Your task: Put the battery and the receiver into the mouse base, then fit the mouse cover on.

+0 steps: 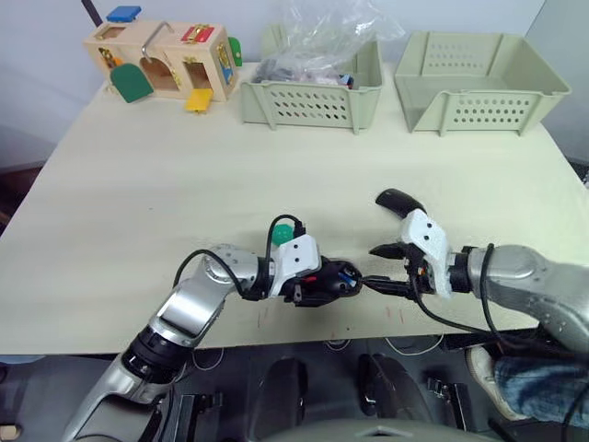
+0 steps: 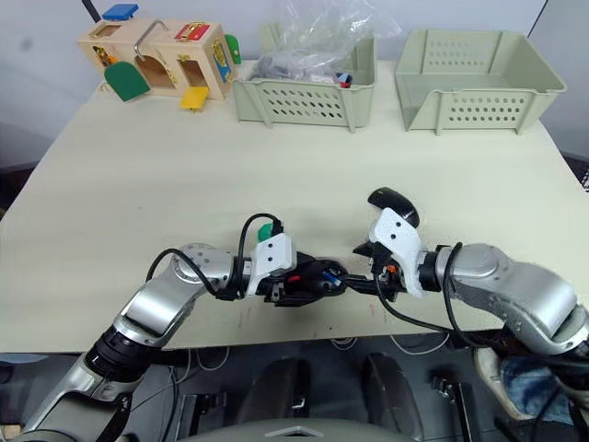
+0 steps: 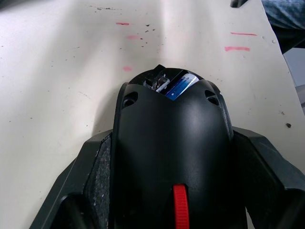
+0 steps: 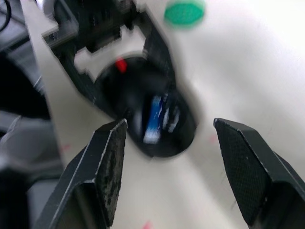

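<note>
Left tool (image 1: 324, 285) clamps the mouse base (image 3: 174, 157) near the bench (image 1: 138, 203) front edge, red scroll wheel (image 3: 180, 207) toward the wrist. Battery (image 3: 180, 87) sits inside the open compartment. Right tool (image 4: 169, 167) hangs partly open just beside the base. Mouse cover (image 1: 399, 202) lies behind the right tool.

Black mouse base (image 3: 174, 157) with red wheel, blue battery (image 3: 181, 86), pale green baskets (image 1: 474, 78), cream table (image 1: 166, 175)
</note>
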{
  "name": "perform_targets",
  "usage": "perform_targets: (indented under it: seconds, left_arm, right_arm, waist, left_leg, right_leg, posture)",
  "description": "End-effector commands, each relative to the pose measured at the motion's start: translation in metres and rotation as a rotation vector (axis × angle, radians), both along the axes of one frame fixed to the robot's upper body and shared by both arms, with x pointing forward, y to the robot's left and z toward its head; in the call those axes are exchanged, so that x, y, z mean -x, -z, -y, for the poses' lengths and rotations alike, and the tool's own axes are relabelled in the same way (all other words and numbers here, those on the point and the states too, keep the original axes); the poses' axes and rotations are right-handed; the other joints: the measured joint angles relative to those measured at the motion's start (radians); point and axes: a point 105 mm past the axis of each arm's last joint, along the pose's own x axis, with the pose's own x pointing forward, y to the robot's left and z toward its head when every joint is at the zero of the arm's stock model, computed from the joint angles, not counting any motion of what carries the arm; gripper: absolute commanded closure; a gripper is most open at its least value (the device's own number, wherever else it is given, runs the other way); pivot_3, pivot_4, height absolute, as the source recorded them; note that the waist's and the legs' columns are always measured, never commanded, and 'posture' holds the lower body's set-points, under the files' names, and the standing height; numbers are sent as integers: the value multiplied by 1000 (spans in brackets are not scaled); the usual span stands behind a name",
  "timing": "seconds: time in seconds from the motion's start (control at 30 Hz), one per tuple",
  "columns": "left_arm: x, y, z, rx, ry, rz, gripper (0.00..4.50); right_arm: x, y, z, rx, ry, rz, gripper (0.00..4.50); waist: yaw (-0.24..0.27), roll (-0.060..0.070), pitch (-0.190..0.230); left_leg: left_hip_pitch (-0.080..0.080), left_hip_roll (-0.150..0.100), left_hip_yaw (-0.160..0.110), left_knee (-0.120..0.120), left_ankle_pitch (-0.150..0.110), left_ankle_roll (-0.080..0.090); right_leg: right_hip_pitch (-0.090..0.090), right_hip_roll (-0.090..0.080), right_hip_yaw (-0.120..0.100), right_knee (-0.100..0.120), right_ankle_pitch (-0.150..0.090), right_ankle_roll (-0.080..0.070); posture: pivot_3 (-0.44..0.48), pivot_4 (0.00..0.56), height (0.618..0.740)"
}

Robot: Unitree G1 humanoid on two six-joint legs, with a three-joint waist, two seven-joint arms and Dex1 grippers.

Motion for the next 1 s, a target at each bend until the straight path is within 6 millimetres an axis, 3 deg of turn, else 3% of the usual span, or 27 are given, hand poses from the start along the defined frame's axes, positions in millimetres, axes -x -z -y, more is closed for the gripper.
perform_targets:
  seconds: [0.03,0.13,0.33,0.37,1.0]
  left_arm:
    - [5,-6,2,6,24,8,1558]
    - [6,-7,3,5,27,7,1558]
    - [6,-6,2,2,24,4,1558]
    - [6,-6,2,1,23,4,1558]
    - [5,0,0,0,19,6,1558]
  right_arm:
    - [-4,-13,-7,-150,5,100,1461]
    - [-9,1,-10,-191,22,106,1461]
    - [-7,20,-19,-212,-29,106,3822]
    - [-8,25,-19,-204,-31,112,4392]
    - [-11,51,-12,-176,10,52,4455]
  waist:
    - [1,-1,0]
    - [2,-1,0]
    - [3,-1,0]
    - [3,-1,0]
    - [6,-1,0]
  left_leg:
    - [0,0,-1,0,0,0]
    - [0,0,0,0,0,0]
    - [0,0,0,1,0,0]
    - [0,0,0,1,0,0]
    - [1,0,0,1,0,0]
  right_leg:
    - [0,1,-1,0,0,0]
    - [1,0,0,-1,0,0]
    - [1,0,0,-1,0,0]
    - [1,1,-1,-1,0,0]
    - [1,0,0,0,0,0]
  posture:
    - [0,150,740]
    - [0,150,740]
    - [0,150,740]
    - [0,150,740]
    - [0,150,740]
